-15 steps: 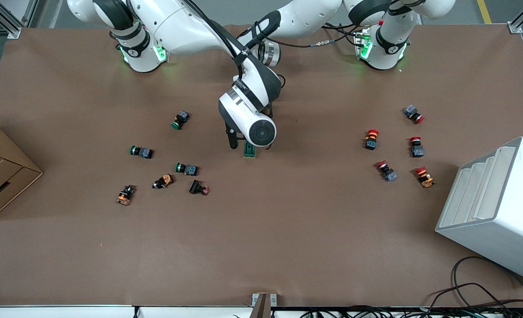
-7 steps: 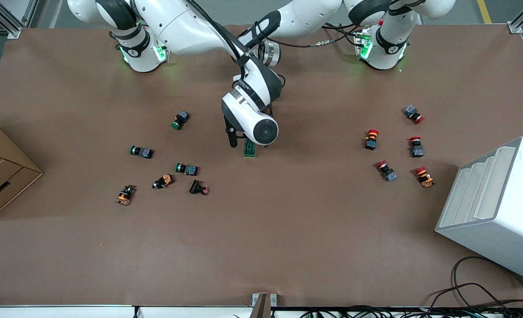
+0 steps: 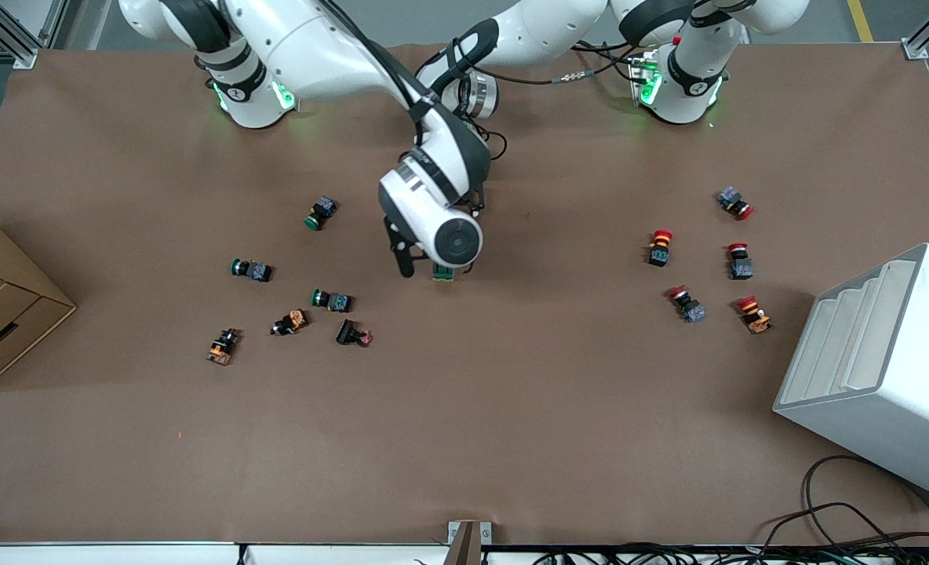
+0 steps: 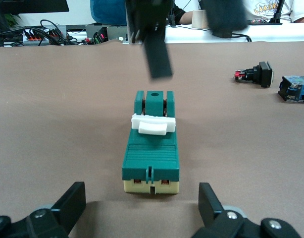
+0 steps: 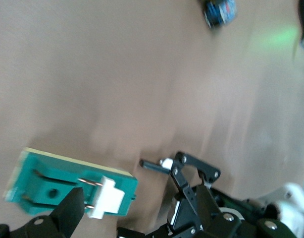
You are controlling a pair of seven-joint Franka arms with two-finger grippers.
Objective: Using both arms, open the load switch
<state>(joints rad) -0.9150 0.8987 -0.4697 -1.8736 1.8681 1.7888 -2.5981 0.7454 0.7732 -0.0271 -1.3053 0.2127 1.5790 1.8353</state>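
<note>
Here the dark-green oblong load switch (image 4: 151, 151) lies lengthwise between the left end effector's (image 4: 142, 210) spread, empty fingers, the right end effector (image 3: 430, 267) hovering open overhead.

High front camera faces the robots; both wrist cameras look closely at the load switch (image 4: 151, 148).

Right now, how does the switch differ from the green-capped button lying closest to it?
The switch is a green rectangular block with a white toggle; the button is a dark body with a round green cap. The switch lies under the open right gripper, with the open left gripper low at its cream end; the button lies toward the right arm's end of the table, no gripper near. Both rest on the table.
</note>
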